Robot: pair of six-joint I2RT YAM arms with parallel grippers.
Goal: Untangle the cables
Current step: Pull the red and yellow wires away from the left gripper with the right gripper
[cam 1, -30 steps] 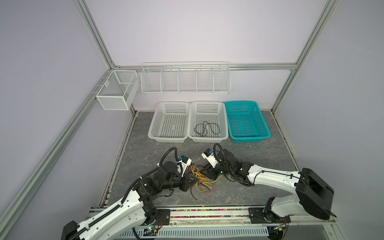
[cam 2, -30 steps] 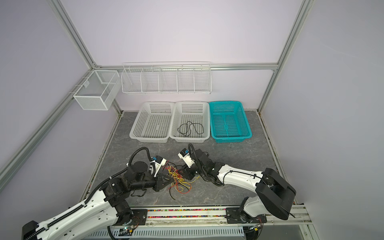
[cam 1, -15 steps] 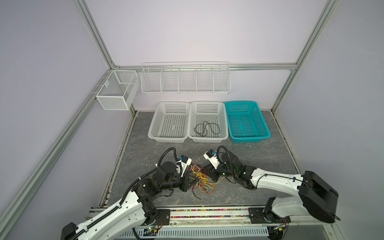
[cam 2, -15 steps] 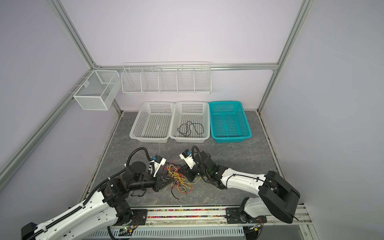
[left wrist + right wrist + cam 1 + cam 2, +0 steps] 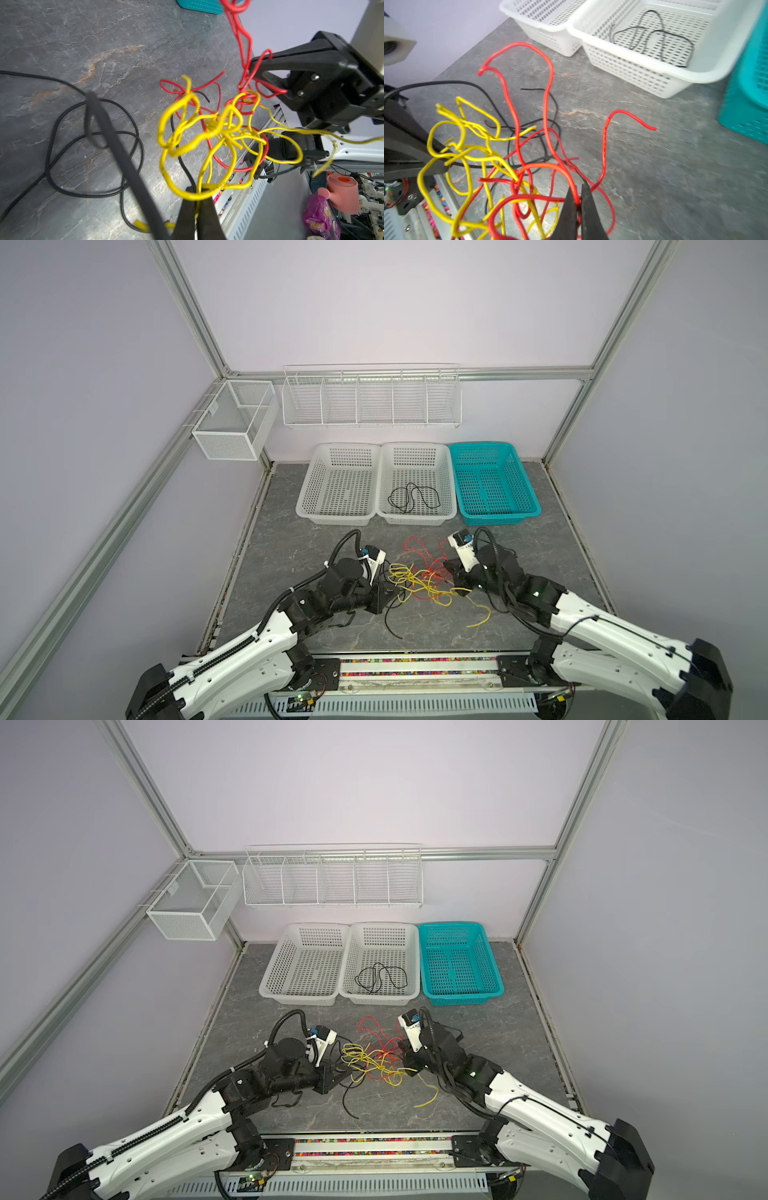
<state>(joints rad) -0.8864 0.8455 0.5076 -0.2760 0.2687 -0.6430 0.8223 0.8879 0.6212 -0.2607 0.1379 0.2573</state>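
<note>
Right gripper (image 5: pixel 579 192) newly tight on red cable (image 5: pixel 545 116), left gripper (image 5: pixel 197 189) seemingly on yellow cable (image 5: pixel 195 196); bare tabletop (image 5: pixel 540 556) around.

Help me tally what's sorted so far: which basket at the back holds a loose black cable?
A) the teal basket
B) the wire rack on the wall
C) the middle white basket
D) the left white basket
C: the black cable lies looped on the floor of the middle white basket, seen in both top views.

Blurred — yellow cable (image 5: pixel 194 196) (nearest loops); red cable (image 5: pixel 517 44) cropped.
</note>
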